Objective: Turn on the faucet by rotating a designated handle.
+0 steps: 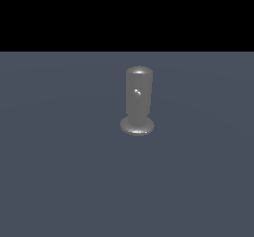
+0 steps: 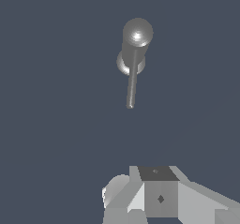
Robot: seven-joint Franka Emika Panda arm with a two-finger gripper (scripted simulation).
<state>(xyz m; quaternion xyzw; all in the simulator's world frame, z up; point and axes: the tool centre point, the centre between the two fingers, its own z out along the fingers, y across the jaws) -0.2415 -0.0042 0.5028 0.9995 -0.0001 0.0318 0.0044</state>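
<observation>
The faucet [image 1: 138, 99] is a glossy grey upright cylinder with a rounded top and a flared round foot, standing on the dark floor in the middle of the exterior view. In that view its handle shows only as a small bright glint [image 1: 137, 91] on the cylinder's front. From above, in the wrist view, the faucet [image 2: 137, 33] has the handle [image 2: 132, 82], a thin straight grey rod, running from its side towards my gripper [image 2: 157, 171]. The gripper sits well apart from the rod's tip and touches nothing. Only grey blocks of it show at the picture's edge.
A flat dark blue-grey floor [image 1: 59, 171] spreads around the faucet on all sides. A black band fills the exterior view above the floor's far edge. My arm does not appear in the exterior view.
</observation>
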